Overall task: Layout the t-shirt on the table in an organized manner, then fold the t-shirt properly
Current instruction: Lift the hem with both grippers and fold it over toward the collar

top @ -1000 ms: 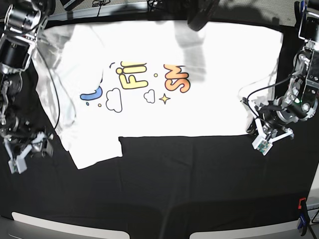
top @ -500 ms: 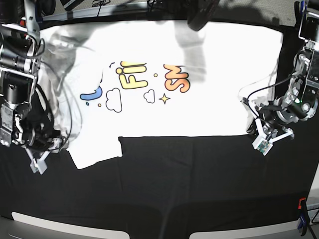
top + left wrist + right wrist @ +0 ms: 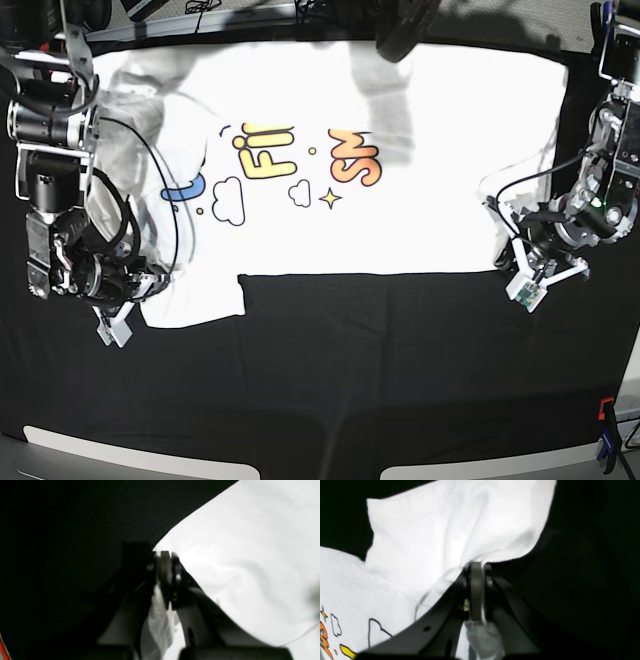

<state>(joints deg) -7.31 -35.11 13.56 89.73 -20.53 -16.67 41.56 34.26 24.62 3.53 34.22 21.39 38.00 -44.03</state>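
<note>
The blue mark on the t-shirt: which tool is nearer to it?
Right. The right tool grips the sleeve edge just below-left of the blue mark; the left tool holds the t-shirt at the opposite side.

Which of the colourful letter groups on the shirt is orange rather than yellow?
The orange letters beside the small star; the other group, above the larger cloud, is yellow.

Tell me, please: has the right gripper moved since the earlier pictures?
Yes. In the base view the right gripper has moved from the bare black table rightward onto the sleeve edge of the white printed t-shirt, now shut on it.
</note>
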